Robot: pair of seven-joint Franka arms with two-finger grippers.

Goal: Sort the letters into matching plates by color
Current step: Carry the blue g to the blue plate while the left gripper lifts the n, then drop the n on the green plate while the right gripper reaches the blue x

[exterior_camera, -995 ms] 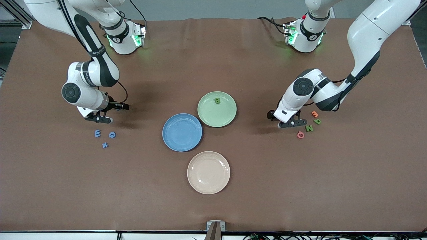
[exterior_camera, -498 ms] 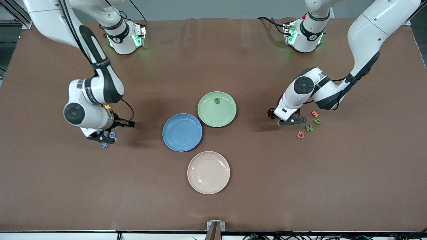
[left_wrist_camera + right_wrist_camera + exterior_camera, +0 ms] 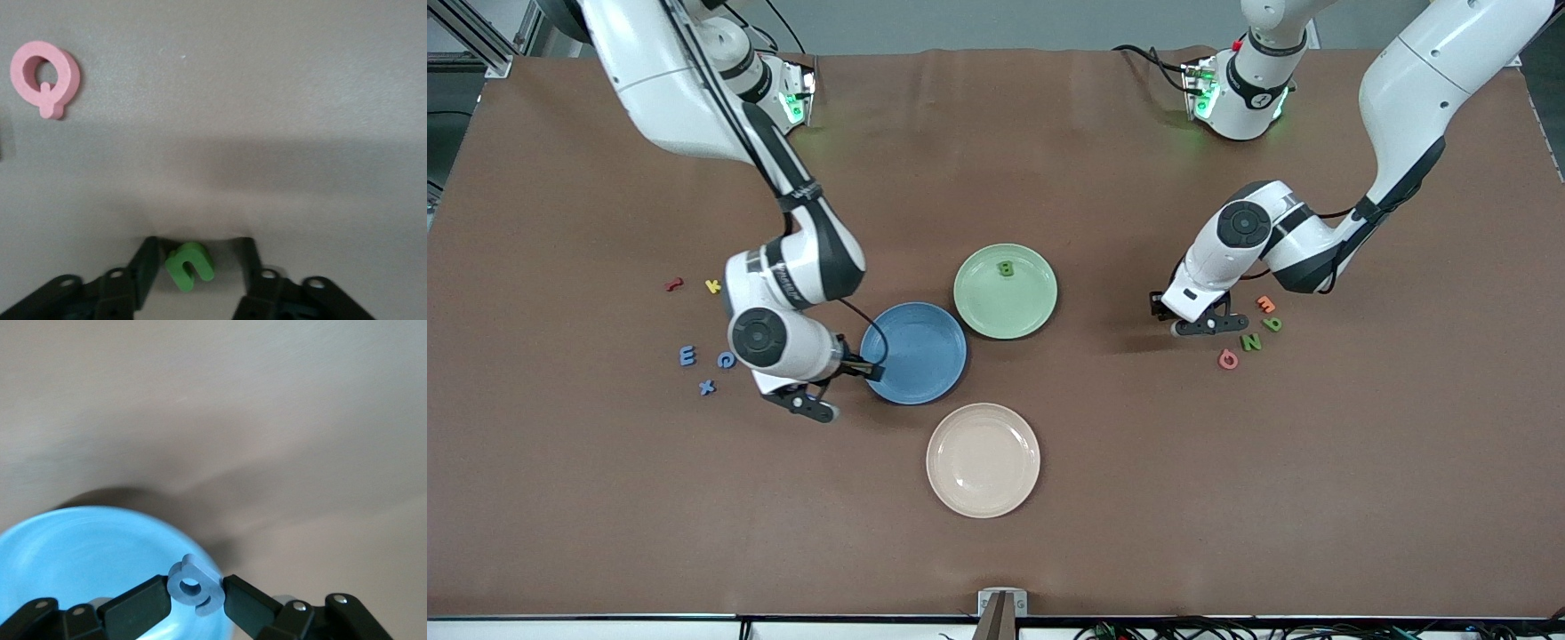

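My right gripper [image 3: 807, 407] is shut on a small blue letter [image 3: 193, 585] and holds it over the table at the rim of the blue plate [image 3: 913, 353], which also shows in the right wrist view [image 3: 87, 553]. Three blue letters [image 3: 707, 366] lie toward the right arm's end. The pale green plate [image 3: 1005, 307] holds a green letter B [image 3: 1007, 268]. My left gripper [image 3: 1207, 326] is open and low, its fingers on either side of a green letter [image 3: 190, 267] on the table. Two more green letters [image 3: 1260, 334] lie beside it.
A cream plate [image 3: 983, 460] lies nearer the camera than the blue plate. A pink Q [image 3: 1228, 359] and an orange letter [image 3: 1265, 304] lie among the green letters. A red letter [image 3: 674, 284] and a yellow K [image 3: 713, 285] lie farther than the blue ones.
My right arm has swung from the blue letter cluster toward the blue plate, carrying a blue letter. My left gripper has barely moved.
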